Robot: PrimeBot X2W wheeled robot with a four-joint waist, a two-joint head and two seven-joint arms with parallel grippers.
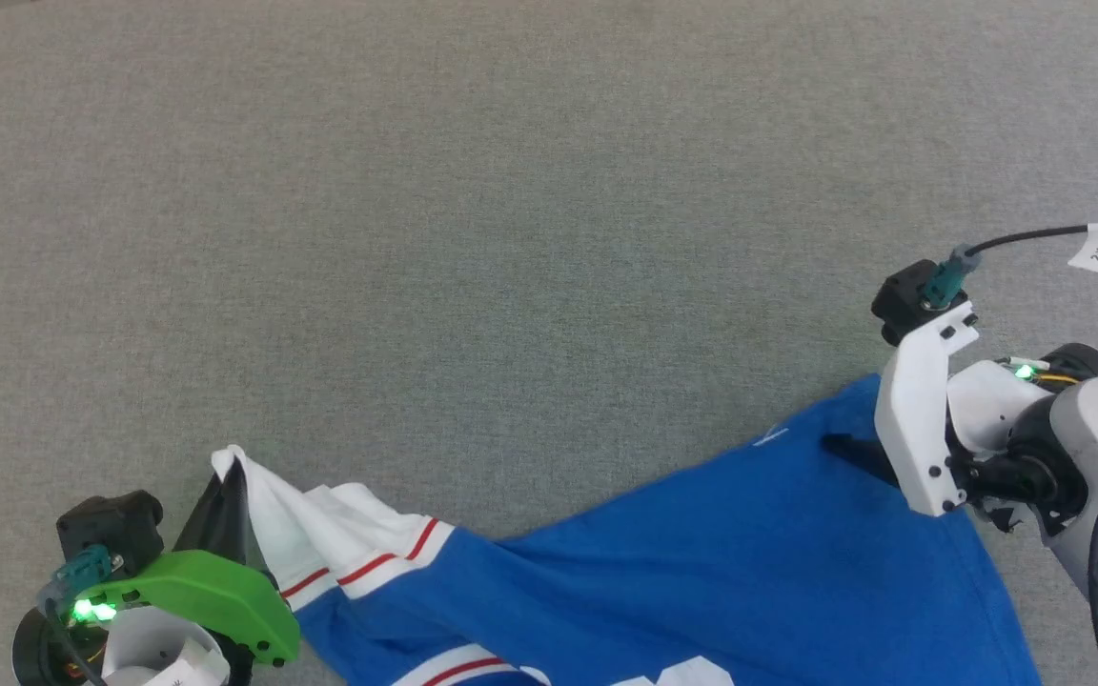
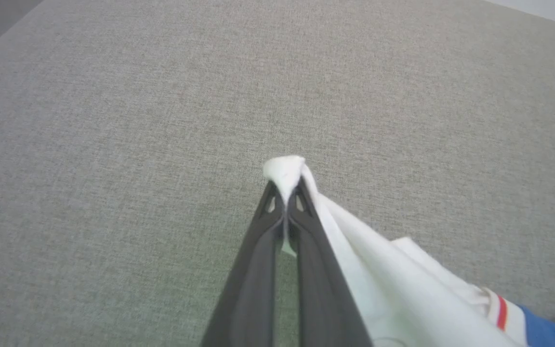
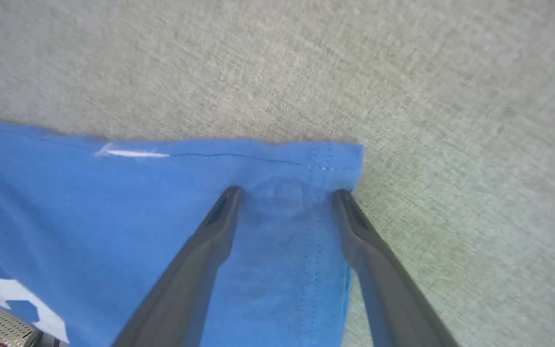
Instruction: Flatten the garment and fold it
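The left wrist view shows the left end effector (image 2: pixel 284 188) clenched on the white sleeve tip (image 2: pixel 284 168) of the blue jersey T-shirt (image 1: pixel 701 572); the right wrist view shows the right end effector (image 3: pixel 287 193) released, fingers spread over the stitched blue hem corner (image 3: pixel 328 161). In the head view the T-shirt lies rumpled along the near side of the grey cloth-covered table (image 1: pixel 511 191), well clear of its rounded far-left corner.

Green bracket (image 1: pixel 215 593) on the left wrist; white bracket (image 1: pixel 916 419) on the right; black tagged cable (image 1: pixel 1035 234); dark tapered jaws.
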